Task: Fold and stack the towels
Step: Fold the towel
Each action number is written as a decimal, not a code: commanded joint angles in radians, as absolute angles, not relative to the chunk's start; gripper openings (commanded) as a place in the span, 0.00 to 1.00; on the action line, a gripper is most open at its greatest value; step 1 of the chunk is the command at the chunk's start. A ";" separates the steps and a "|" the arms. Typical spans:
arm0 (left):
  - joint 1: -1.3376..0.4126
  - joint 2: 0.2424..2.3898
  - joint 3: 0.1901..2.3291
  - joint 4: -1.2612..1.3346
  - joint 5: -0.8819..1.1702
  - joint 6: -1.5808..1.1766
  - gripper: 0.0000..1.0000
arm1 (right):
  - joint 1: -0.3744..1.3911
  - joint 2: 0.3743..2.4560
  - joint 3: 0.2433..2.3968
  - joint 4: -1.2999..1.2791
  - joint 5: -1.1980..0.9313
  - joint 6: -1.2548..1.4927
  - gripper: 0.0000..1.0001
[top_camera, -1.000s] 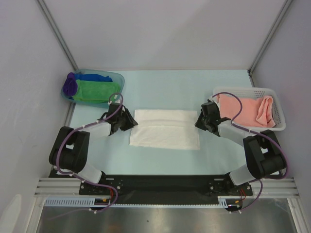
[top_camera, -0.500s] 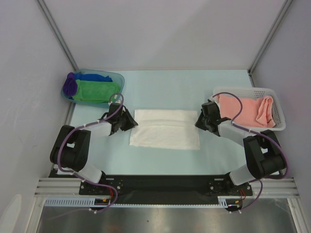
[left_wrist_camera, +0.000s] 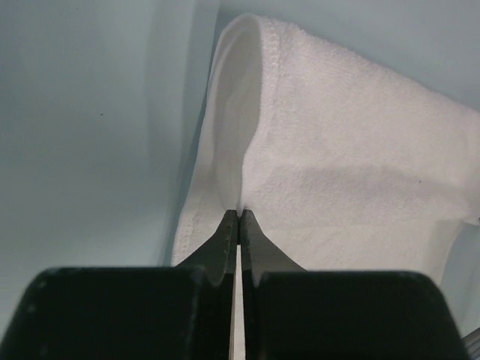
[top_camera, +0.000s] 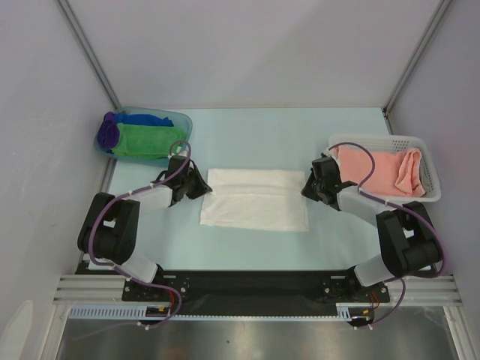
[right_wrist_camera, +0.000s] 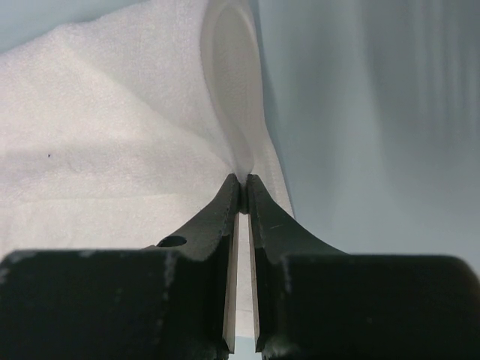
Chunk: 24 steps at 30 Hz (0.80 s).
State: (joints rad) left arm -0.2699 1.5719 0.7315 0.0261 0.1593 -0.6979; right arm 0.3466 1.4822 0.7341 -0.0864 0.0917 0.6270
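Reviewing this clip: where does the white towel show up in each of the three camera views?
Top external: the white towel lies mid-table, between both arms.
Left wrist: it fills the centre and right, its looped edge pinched in the left hand.
Right wrist: it fills the left, its edge pinched in the right hand.
Shared landmark: the pale blue table bordering it.

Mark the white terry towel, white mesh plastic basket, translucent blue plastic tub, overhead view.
White terry towel (top_camera: 255, 199), top view, middle of cloth.
White mesh plastic basket (top_camera: 375, 139), top view, far rim.
Translucent blue plastic tub (top_camera: 186, 121), top view, right rim.
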 commanded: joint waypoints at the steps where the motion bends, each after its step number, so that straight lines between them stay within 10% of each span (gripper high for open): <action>1: -0.264 1.559 0.772 0.022 0.184 -0.675 0.00 | 0.341 1.445 0.747 -0.081 0.081 0.612 0.00; 24: -0.227 1.350 0.831 -0.219 0.210 -0.554 0.00 | 0.334 1.258 0.706 -0.169 -0.054 0.609 0.00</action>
